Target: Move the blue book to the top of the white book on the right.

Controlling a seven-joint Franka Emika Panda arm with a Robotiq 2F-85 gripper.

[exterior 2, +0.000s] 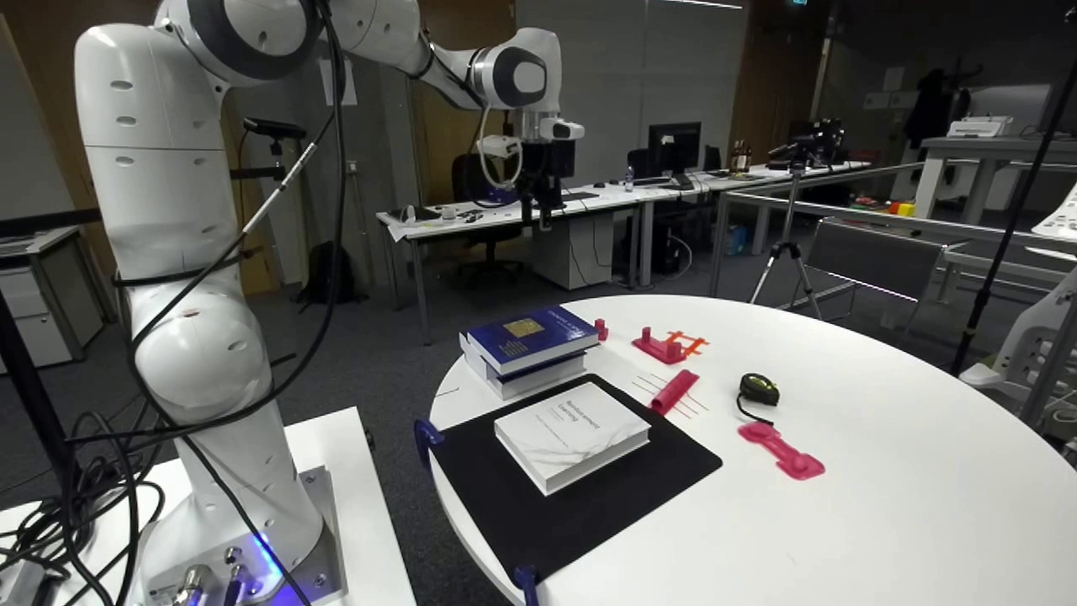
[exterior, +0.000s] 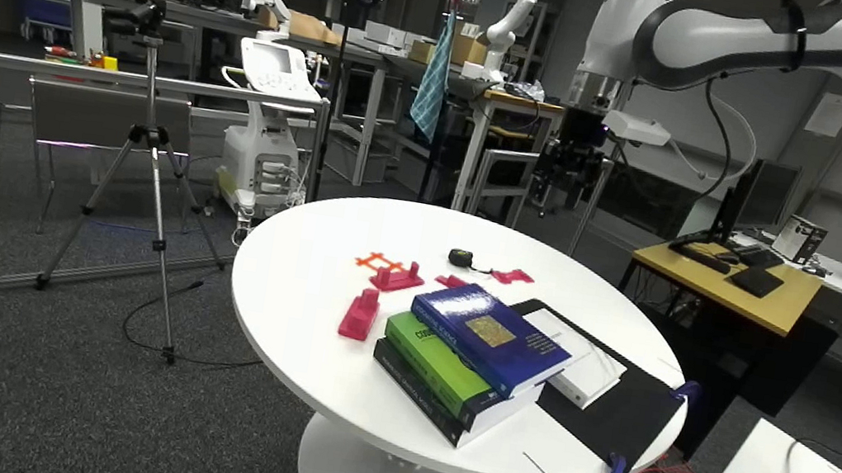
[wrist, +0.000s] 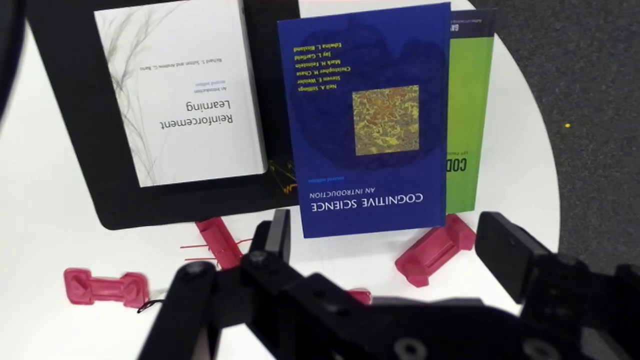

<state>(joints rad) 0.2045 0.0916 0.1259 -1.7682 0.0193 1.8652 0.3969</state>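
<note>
Here's my claw (wrist: 387,240), fingers spread wide!
I'm reading "COGNITIVE SCIENCE" on the blue book (wrist: 370,120), well below the claw, atop the green book (wrist: 467,110); "Reinforcement Learning" marks the white book (wrist: 185,95).

Blue book (wrist: 370,122): "Cognitive Science". White book (wrist: 184,95): "Reinforcement Learning". Green book (wrist: 466,117): "COD…"

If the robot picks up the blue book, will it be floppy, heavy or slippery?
The blue book will probably be stiff, since it lies flat with straight edges. It looks thick, so it's likely heavy. It also looks shiny, so it might be slippery.
</note>
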